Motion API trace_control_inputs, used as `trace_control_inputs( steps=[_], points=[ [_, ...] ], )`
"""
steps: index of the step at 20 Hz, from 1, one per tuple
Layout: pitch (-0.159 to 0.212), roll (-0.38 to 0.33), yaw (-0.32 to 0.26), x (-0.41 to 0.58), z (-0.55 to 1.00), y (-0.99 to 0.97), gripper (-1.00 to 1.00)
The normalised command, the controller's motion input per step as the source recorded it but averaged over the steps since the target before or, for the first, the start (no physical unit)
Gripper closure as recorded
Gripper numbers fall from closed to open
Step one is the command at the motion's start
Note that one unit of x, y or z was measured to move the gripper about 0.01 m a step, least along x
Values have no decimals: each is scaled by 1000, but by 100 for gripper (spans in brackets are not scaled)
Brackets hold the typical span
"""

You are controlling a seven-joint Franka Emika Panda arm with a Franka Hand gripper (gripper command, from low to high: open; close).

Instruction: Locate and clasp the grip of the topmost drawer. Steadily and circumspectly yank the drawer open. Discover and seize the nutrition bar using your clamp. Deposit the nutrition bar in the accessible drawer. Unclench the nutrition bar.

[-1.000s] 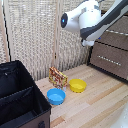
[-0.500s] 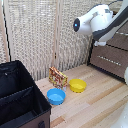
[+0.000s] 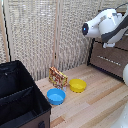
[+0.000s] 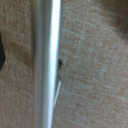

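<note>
step: reaching for the topmost drawer (image 3: 111,56) handle (image 4: 46,65) | fingers: cannot tell | advice: centre on bar, pull straight

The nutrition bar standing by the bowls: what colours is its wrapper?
The nutrition bar has an orange, red and yellow patterned wrapper, seen best in the exterior view.

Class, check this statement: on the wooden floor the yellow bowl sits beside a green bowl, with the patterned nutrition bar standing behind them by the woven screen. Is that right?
Not quite. The bowl beside the yellow bowl is blue, not green, as the exterior view shows. The rest holds: both sit on the wooden floor, and the nutrition bar stands behind them by the woven screen.
</note>
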Motion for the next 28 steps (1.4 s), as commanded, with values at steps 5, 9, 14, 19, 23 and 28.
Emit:
trace_control_inputs(
  steps=[5, 9, 14, 19, 23, 28],
  points=[
    [0, 0, -15, 97, -8, -65, 100],
    [0, -40, 0, -50, 0, 60, 100],
    [-3, -8, -29, -138, 41, 93, 100],
    [-17, 64, -49, -50, 2, 395, 100],
    [-9, 94, -6, -24, 0, 575, 100],
    [0, 70, -14, 50, -25, 759, 100]
  ],
)
